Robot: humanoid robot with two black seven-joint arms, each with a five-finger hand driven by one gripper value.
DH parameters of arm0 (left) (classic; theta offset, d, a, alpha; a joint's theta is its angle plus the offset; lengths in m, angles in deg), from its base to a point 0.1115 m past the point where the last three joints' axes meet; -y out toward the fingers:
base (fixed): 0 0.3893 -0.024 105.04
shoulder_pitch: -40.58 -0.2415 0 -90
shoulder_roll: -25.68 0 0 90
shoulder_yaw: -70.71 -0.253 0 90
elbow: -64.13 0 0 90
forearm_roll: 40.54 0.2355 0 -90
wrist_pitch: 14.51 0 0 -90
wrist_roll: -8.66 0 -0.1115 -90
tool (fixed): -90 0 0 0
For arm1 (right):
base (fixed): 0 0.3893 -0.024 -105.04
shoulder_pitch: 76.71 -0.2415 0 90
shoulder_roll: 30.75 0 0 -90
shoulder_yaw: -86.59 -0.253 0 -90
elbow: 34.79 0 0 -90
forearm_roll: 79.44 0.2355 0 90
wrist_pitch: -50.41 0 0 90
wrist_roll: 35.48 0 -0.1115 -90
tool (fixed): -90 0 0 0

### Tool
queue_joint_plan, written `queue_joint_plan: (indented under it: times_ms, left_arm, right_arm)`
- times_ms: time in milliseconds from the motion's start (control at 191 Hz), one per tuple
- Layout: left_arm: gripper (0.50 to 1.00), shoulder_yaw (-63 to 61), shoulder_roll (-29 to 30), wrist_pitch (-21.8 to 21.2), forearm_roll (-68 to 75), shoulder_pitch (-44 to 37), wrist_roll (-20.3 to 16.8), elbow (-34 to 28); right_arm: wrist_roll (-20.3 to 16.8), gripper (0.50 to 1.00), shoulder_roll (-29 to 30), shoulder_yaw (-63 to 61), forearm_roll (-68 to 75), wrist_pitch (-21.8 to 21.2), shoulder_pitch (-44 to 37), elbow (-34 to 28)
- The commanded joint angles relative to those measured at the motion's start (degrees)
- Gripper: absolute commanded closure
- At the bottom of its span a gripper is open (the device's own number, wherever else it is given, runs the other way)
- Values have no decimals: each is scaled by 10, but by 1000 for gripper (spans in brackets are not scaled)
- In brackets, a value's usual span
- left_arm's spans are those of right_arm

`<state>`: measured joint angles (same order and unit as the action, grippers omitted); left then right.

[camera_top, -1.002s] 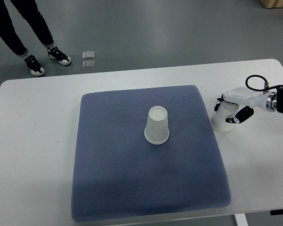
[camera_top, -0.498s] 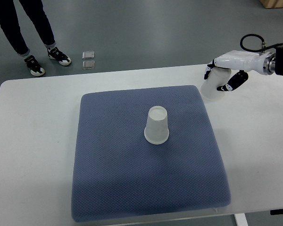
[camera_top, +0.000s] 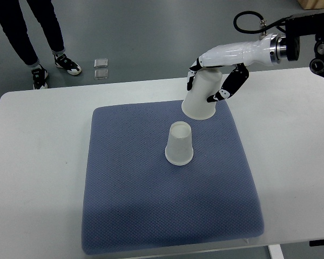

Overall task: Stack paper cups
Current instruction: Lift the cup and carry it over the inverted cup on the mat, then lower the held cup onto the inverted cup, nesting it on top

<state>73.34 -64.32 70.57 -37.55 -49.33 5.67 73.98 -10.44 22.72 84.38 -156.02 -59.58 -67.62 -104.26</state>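
Your right hand (camera_top: 213,81), upper right of the frame: white shell, black fingers (camera_top: 230,86) wrapped round a paper cup. Arm enters from the right edge, with a black cable loop above it.

Held paper cup (camera_top: 201,97): white, upside down and tilted, wide mouth pointing down and left, raised over the upper right part of the mat.

Second paper cup (camera_top: 179,143): white, upside down, standing on its rim at the centre of the mat, just below and left of the held one, apart from it.

Blue mat (camera_top: 129,205): textured, square, lying on the white table (camera_top: 38,162).

A person's legs and sneakers (camera_top: 39,75): upper left, on the grey floor.

Two small clear items (camera_top: 101,67): on the floor beyond the table.
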Motion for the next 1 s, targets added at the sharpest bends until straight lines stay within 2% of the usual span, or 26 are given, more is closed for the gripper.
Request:
queue_joint_plan:
  times_ms: [0,267,997]
  left_arm:
    - [500,0,0,0,0,0,0,0]
    - [500,0,0,0,0,0,0,0]
    - [500,0,0,0,0,0,0,0]
  right_arm:
    - [-3,838,19,1,3,3,4,0]
    - [-6,836,50,1,-1,4,23,10]
    - [-6,836,50,3,-3,19,59,15]
